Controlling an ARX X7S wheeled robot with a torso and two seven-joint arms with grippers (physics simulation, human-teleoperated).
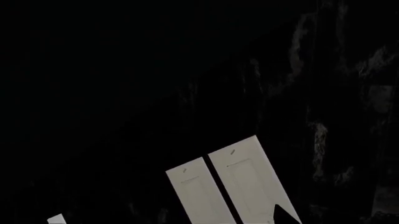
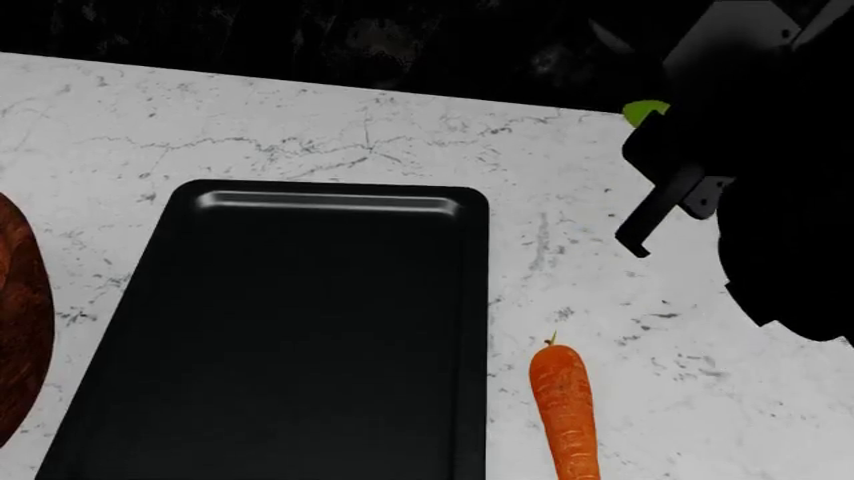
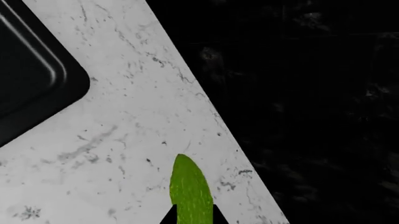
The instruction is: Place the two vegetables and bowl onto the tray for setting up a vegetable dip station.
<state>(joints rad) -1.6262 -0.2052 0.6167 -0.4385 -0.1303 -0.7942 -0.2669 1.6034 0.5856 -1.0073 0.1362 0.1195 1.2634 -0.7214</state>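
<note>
The black tray (image 2: pixel 267 330) lies empty in the middle of the marble counter. The orange carrot (image 2: pixel 566 410) lies on the counter just right of the tray, its stem tip pointing away from me. The wooden bowl (image 2: pixel 16 320) shows only as a sliver at the left edge. My right gripper (image 3: pixel 193 220) has its two black fingertips tight against both sides of the green cucumber (image 3: pixel 187 186). In the head view only the cucumber's tip (image 2: pixel 645 110) peeks out from behind the right arm (image 2: pixel 761 180). My left gripper is out of the head view.
The counter's back edge (image 2: pixel 400 90) runs just behind the tray, with dark space beyond it. The left wrist view is almost all dark, with two white cabinet doors (image 1: pixel 224 186) in it. Bare marble (image 2: pixel 587 260) lies between the tray and the right arm.
</note>
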